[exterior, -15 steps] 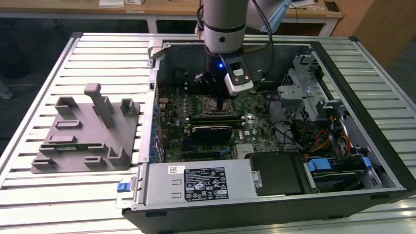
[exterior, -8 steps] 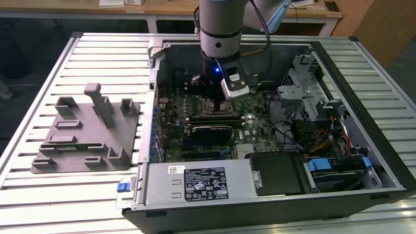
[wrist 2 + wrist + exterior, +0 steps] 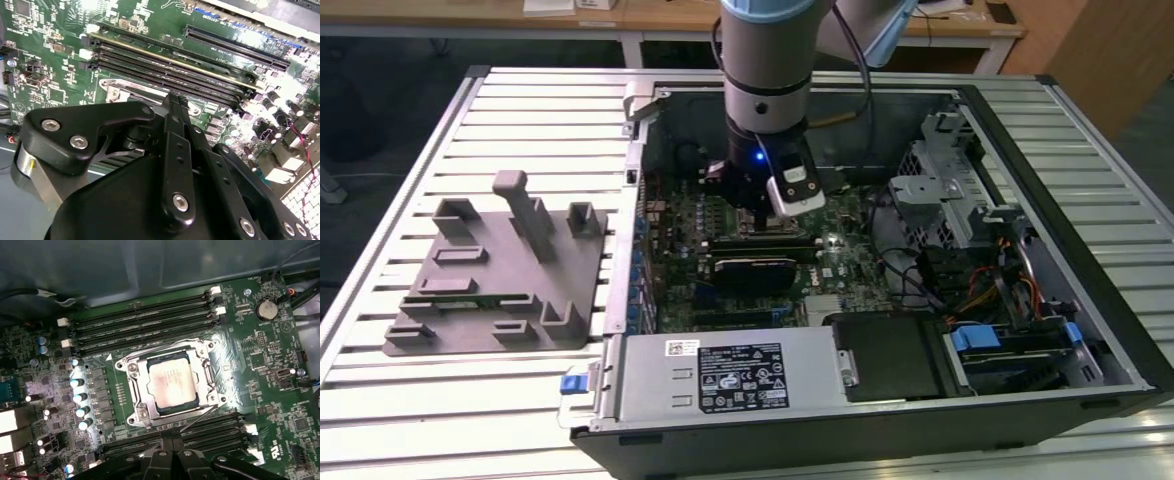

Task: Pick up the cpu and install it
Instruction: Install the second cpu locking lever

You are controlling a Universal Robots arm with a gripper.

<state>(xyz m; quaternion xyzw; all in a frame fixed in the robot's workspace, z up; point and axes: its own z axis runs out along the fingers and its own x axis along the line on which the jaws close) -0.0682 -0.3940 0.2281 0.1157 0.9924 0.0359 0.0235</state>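
Hanging from the grey arm (image 3: pixel 771 60) in the upper middle of the exterior view, the hand (image 3: pixel 757 215) sits low inside the open computer case (image 3: pixel 1067 330), just above the green motherboard (image 3: pixel 847 265). In the second wrist view its black fingers (image 3: pixel 176 145) meet in one narrow line with nothing between them, so the hand is closed and holds nothing.

The cpu (image 3: pixel 172 382) lies flat in its socket at the middle of the first wrist view, its pale metal top facing up, ringed by the silver socket frame (image 3: pixel 131 385). Long black memory slots (image 3: pixel 145 322) run above it and more below. The fingertips (image 3: pixel 172 452) show at the bottom edge of that frame, near the cpu but not touching it.

On the exterior view's left, a grey plastic fixture tray (image 3: pixel 487 290) rests on the slatted metal tabletop (image 3: pixel 400 400), well apart from the case.
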